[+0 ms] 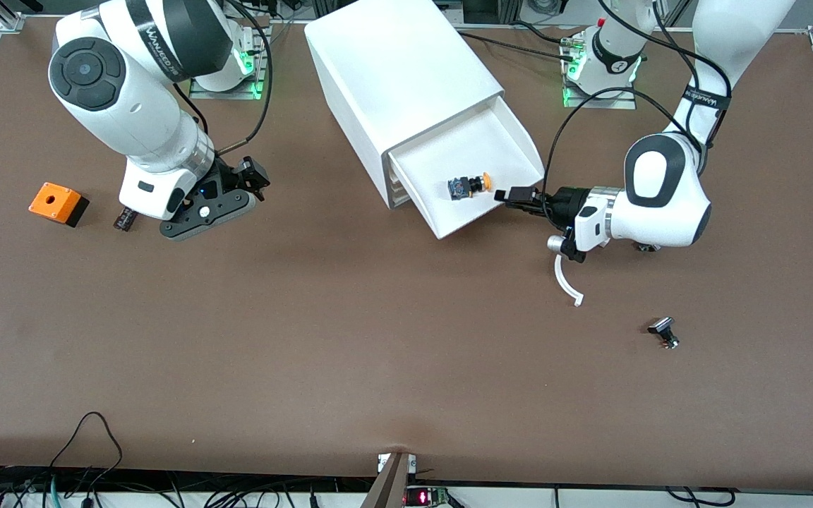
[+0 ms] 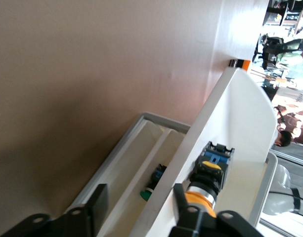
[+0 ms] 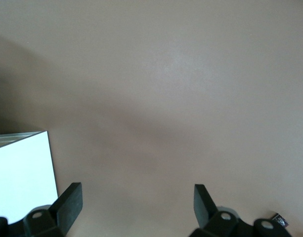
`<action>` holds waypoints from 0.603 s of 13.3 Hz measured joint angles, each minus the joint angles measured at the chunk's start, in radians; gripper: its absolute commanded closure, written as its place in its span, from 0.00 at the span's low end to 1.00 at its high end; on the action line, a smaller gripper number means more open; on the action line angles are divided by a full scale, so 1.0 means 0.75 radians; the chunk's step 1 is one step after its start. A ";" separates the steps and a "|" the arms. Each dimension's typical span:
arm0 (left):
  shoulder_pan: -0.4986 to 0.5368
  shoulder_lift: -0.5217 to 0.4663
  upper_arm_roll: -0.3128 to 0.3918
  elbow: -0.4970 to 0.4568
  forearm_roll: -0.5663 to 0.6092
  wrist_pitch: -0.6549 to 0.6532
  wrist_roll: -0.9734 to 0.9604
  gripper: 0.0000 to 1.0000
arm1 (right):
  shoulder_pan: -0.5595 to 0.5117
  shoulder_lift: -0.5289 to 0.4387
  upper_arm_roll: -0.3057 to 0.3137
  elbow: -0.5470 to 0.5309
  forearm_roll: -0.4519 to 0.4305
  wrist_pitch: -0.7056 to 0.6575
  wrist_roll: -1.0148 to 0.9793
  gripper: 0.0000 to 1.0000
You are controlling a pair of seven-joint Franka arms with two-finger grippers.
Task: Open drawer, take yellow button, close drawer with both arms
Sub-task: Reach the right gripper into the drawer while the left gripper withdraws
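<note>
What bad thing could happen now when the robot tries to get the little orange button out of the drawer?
The left gripper is at the drawer's front wall, its open fingers on either side of that wall. It might bump or shove the drawer instead of reaching in. The button lies on its side, so it could roll or slip away when pinched.

The top drawer [image 1: 480, 176] of the white cabinet [image 1: 399, 77] is pulled out. The button [image 1: 470, 186] is seen lying in it. The left gripper [image 1: 509, 197] is held at the drawer's front wall. The right gripper [image 1: 226, 194] is held over the table [image 1: 308, 339].
</note>
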 measured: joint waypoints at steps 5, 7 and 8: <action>0.054 -0.193 0.088 0.153 0.530 0.061 -0.020 0.00 | 0.004 -0.002 -0.001 0.005 0.000 0.004 -0.003 0.00; 0.085 -0.284 0.130 0.184 0.608 0.062 -0.020 0.00 | 0.003 -0.002 -0.006 0.019 0.000 0.008 -0.003 0.00; 0.088 -0.325 0.151 0.187 0.667 0.062 -0.020 0.00 | 0.002 -0.003 -0.008 0.029 0.000 0.009 -0.004 0.00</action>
